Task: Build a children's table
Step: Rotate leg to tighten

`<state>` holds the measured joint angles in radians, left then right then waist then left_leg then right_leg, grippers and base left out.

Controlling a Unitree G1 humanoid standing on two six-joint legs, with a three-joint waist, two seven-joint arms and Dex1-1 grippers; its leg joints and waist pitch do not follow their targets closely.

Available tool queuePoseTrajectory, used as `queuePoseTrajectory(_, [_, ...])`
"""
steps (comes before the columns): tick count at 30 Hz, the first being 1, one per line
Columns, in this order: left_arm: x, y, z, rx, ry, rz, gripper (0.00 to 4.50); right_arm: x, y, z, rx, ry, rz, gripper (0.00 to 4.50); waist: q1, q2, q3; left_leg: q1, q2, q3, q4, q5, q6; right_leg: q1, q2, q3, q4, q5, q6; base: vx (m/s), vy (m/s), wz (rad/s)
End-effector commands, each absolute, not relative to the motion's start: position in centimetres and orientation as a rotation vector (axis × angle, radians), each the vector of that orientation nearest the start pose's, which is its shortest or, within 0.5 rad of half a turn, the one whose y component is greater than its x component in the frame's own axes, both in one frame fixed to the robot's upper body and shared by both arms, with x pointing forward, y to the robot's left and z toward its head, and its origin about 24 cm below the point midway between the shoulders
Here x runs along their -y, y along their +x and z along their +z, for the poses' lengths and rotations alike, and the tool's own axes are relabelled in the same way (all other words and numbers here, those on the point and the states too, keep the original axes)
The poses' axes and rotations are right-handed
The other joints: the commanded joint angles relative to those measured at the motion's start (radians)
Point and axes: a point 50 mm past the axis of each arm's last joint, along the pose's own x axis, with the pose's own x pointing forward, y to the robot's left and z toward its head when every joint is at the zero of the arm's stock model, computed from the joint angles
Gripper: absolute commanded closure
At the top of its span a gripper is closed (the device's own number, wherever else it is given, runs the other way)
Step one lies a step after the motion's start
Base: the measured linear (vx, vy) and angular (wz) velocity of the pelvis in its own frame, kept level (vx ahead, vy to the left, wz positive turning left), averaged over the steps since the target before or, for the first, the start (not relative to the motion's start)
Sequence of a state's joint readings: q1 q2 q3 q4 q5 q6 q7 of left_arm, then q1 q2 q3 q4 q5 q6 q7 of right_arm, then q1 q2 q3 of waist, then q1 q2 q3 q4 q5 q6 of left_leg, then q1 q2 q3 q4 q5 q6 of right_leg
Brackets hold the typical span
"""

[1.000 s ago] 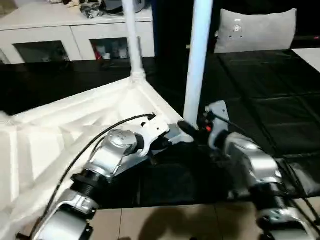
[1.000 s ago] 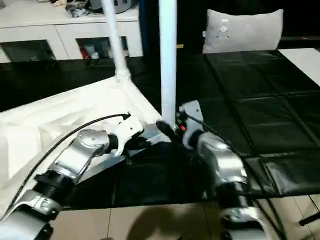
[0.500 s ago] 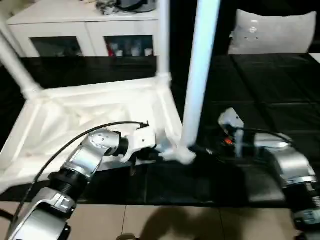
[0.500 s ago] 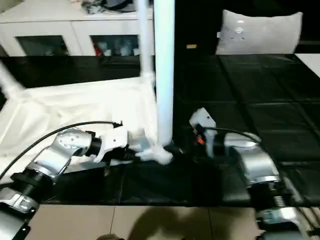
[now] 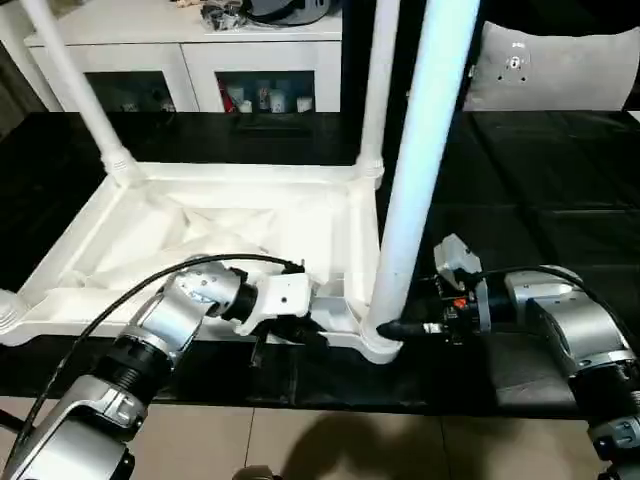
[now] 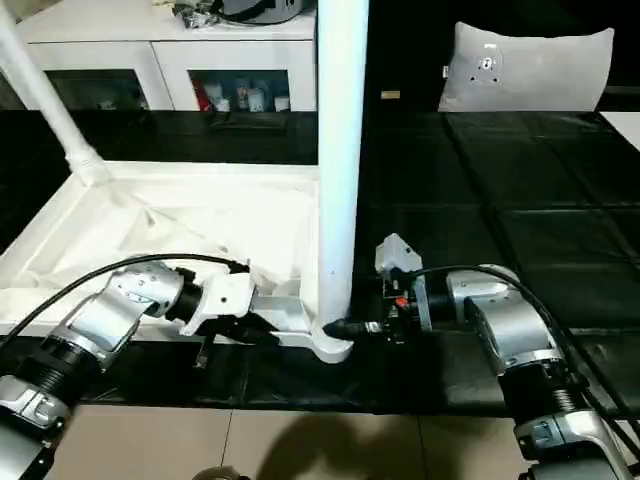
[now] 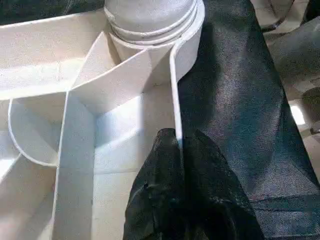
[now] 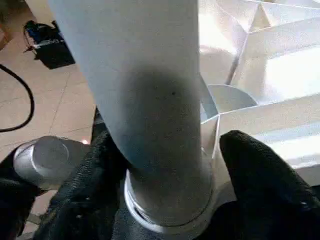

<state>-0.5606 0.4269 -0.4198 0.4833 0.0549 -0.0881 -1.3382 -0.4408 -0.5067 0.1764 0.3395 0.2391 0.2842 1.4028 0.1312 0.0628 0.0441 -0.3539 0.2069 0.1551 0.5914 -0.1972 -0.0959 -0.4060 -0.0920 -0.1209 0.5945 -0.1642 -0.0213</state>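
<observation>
Head view: three legs up on the upturned table top (image 5: 250, 215), near leg (image 5: 415, 170) seating now!
Left gripper (image 7: 180, 150) pinches the rim shut; right gripper (image 8: 165, 165) straddles that leg's base, grip unclear; fourth corner (image 5: 5, 310) hard to judge.

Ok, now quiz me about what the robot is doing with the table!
1. True or false: the white plastic square table lies upside down on the black cover.
2. What does the left claw pinch? A) the table's thin side wall B) a leg C) a cable
3. Which claw has fingers on either side of the nearest round white leg?

Key: 1 true; 2 A; 3 the right claw.
</observation>
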Motion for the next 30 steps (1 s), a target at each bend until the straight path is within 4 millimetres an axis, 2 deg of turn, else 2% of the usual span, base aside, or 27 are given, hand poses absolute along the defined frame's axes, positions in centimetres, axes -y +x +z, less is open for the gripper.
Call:
queuePoseTrajectory(1, [-11.1,29.3,6.1,-0.327,0.697,-1.684,4.5,16.9,28.9,7.4,-0.408,-0.112,1.441,1.65,-0.002,-0.018,-0.069,-0.006,0.021,0.008,-0.061,-0.136,0.088,0.062,-0.055,0.052,-0.071,-0.298,-0.161,0.0,0.0,0.0])
queuePoseTrajectory(11, [-11.2,29.3,6.1,-0.326,0.684,-1.682,4.5,16.5,28.3,7.1,-0.418,-0.077,1.482,2.44,0.004,-0.018,-0.07,-0.006,0.021,0.008,-0.06,-0.134,0.084,0.062,-0.055,0.052,-0.072,-0.304,-0.157,0.0,0.0,0.0])
queuePoseTrajectory(14, [-11.1,29.4,6.2,-0.328,0.631,-1.661,4.5,16.3,28.2,7.1,-0.406,-0.036,1.476,2.5,0.006,-0.018,-0.07,-0.004,0.021,0.008,-0.061,-0.135,0.082,0.062,-0.055,0.052,-0.072,-0.307,-0.155,0.0,0.0,0.0])
queuePoseTrajectory(16, [-10.8,29.3,6.3,-0.344,0.571,-1.639,4.5,16.1,28.2,7.1,-0.398,0.032,1.426,2.51,0.007,-0.018,-0.07,-0.005,0.022,0.007,-0.061,-0.129,0.082,0.063,-0.056,0.053,-0.07,-0.299,-0.161,0.0,0.0,0.0])
queuePoseTrajectory(19, [-10.5,29.4,6.4,-0.349,0.547,-1.595,4.5,15.5,28.5,6.8,-0.384,0.044,1.34,2.52,0.005,-0.02,-0.067,-0.005,0.02,0.008,-0.063,-0.138,0.077,0.062,-0.054,0.051,-0.075,-0.324,-0.151,0.0,0.0,0.0])
queuePoseTrajectory(20, [-10.2,29.6,6.5,-0.355,0.526,-1.556,4.5,15.1,28.8,6.6,-0.379,0.048,1.281,2.52,-0.001,-0.019,-0.065,-0.006,0.017,0.008,-0.065,-0.151,0.061,0.062,-0.055,0.05,-0.078,-0.366,-0.136,0.0,0.0,0.0])
queuePoseTrajectory(24, [-8.7,30.0,6.9,-0.342,0.456,-1.459,4.5,13.6,29.7,5.7,-0.412,0.074,1.105,2.52,-0.025,-0.019,-0.061,-0.005,0.01,0.006,-0.067,-0.172,0.043,0.062,-0.054,0.044,-0.091,-0.44,-0.1,0.0,0.0,0.0])
queuePoseTrajectory(25, [-8.5,30.1,6.9,-0.341,0.45,-1.45,4.5,13.5,29.8,5.7,-0.415,0.076,1.09,2.52,-0.03,-0.02,-0.061,-0.006,0.009,0.005,-0.067,-0.173,0.04,0.063,-0.053,0.044,-0.09,-0.441,-0.098,0.0,0.0,0.0])
queuePoseTrajectory(26, [-7.4,30.3,7.2,-0.338,0.413,-1.399,4.5,12.7,30.5,5.2,-0.435,0.09,0.974,2.52,-0.047,-0.021,-0.06,-0.011,0.009,0.004,-0.069,-0.165,0.033,0.065,-0.051,0.044,-0.087,-0.428,-0.098,0.0,0.0,0.0])
queuePoseTrajectory(27, [-6.8,30.4,7.3,-0.337,0.397,-1.373,4.5,12.3,30.9,5.0,-0.446,0.098,0.908,2.52,-0.051,-0.02,-0.06,-0.012,0.006,0.003,-0.069,-0.166,0.032,0.066,-0.051,0.041,-0.09,-0.433,-0.095,0.0,0.0,0.0])
queuePoseTrajectory(29, [-5.6,30.6,7.5,-0.323,0.387,-1.317,4.5,11.5,31.6,4.5,-0.461,0.127,0.792,2.52,-0.074,-0.02,-0.062,-0.008,0.002,0.003,-0.066,-0.169,0.027,0.064,-0.051,0.04,-0.094,-0.435,-0.098,0.0,0.0,0.0])
queuePoseTrajectory(30, [-4.8,30.8,7.6,-0.314,0.377,-1.281,4.5,10.9,31.8,4.3,-0.464,0.139,0.743,2.52,-0.077,-0.023,-0.062,-0.009,0.001,0.003,-0.065,-0.17,0.032,0.064,-0.051,0.04,-0.095,-0.432,-0.098,0.0,0.0,0.0])
